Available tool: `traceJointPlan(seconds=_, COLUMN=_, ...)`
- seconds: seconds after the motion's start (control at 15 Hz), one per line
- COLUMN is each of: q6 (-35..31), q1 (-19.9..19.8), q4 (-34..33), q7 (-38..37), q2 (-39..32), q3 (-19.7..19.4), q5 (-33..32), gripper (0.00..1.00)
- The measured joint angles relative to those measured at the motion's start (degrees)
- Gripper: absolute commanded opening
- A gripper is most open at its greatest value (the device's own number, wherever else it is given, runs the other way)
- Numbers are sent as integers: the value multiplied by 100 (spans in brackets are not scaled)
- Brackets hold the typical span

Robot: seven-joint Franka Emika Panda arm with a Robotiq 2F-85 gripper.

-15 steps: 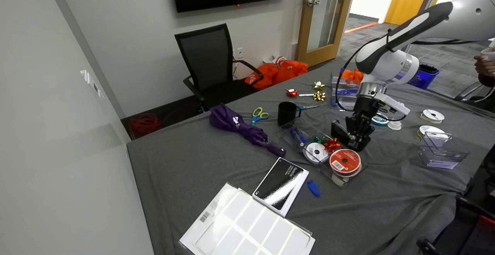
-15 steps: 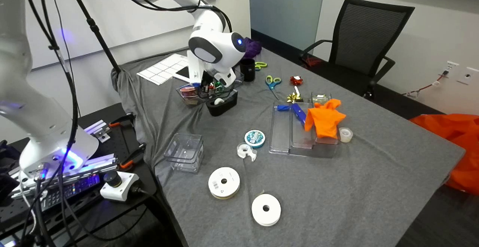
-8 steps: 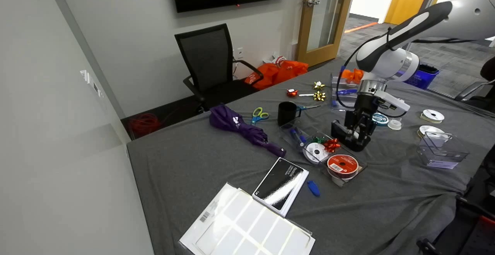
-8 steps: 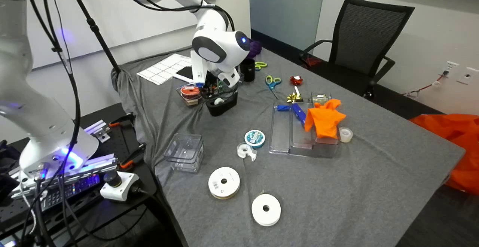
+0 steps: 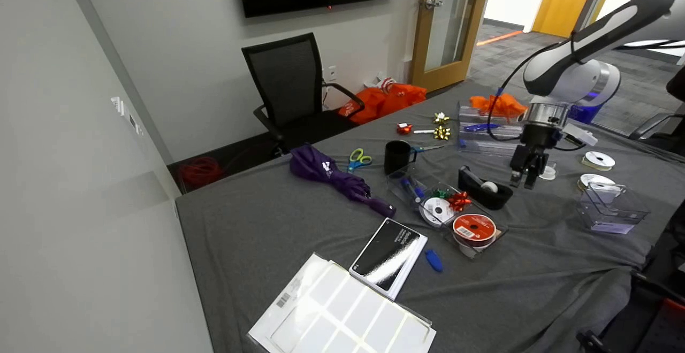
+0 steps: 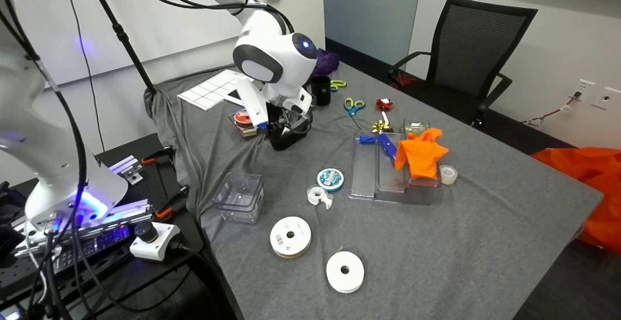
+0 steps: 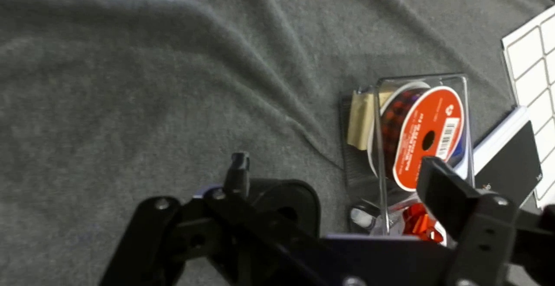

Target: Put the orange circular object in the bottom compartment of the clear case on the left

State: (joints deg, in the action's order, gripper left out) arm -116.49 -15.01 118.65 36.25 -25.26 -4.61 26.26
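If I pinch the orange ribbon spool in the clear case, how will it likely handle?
The orange ribbon spool is probably stiff across its flat disc face. The plaid ribbon wound on it may give a little if squeezed. Its round outline suggests rolling if stood on edge, though the clear case around it should limit that.

Wrist view: gripper (image 7: 334,165), cropped by the lower edge, partly hiding the black dispenser (image 7: 303,203), lower centre, and red spool (image 7: 433,108), centre right; label sheet (image 7: 525,56) cut off at right.
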Motion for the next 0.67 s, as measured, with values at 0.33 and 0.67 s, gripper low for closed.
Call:
traceJointPlan(seconds=0.33, q6=-714, q1=-70, q4=736, q7=195, q2=730, q3=-138, q5=-487, gripper=100)
traceJointPlan(seconds=0.67, q6=-1246, q1=-63, q4=1202, q7=72, q2=1214, q3=-197, q5=-810, gripper=100)
